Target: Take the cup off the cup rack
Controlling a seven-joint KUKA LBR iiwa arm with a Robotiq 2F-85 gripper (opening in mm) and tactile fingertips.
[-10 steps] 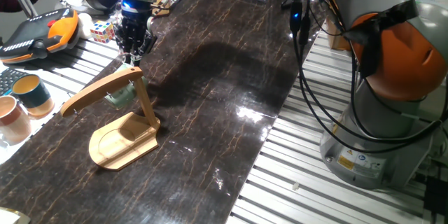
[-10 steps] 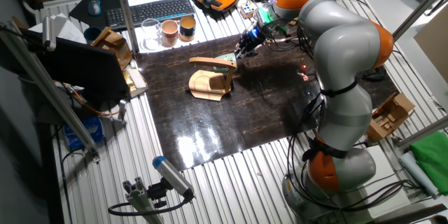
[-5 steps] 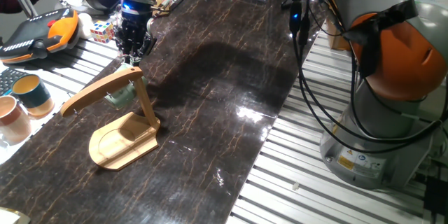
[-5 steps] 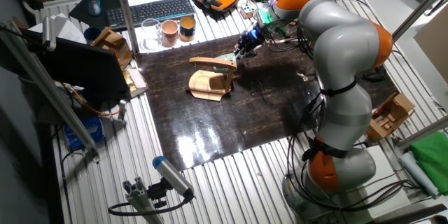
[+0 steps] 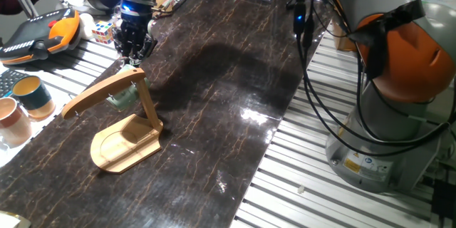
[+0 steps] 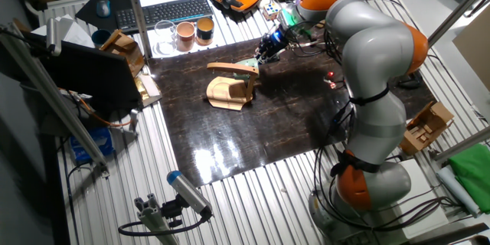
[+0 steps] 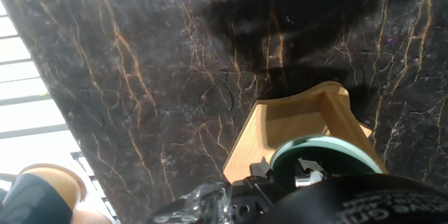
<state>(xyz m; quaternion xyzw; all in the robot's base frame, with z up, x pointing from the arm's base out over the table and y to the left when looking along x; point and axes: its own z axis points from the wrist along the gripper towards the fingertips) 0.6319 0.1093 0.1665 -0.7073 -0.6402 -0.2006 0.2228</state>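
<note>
The cup (image 5: 122, 99) is a small grey-green mug hanging under the curved arm of the light wooden cup rack (image 5: 125, 142), close to its upright post. In the other fixed view the cup (image 6: 247, 66) shows at the rack's (image 6: 227, 90) right end. My gripper (image 5: 131, 58) hovers just above and behind the top of the post, apart from the cup, fingers pointing down, nearly closed and holding nothing. The hand view looks down on the cup's round rim (image 7: 322, 155) and the rack's dished base (image 7: 290, 120); my fingertips are mostly cut off at the bottom edge.
A teal cup with a yellow inside (image 5: 31, 94) and a pinkish-tan cup (image 5: 12, 120) stand left of the dark marble mat (image 5: 214, 100). An orange-and-black pendant (image 5: 39, 32) and a colour cube (image 5: 104, 32) lie behind them. Cables and the arm's base (image 5: 399, 78) are at the right.
My gripper has stayed nearly in place, above the rack's post. The cup and the rack have not moved.
</note>
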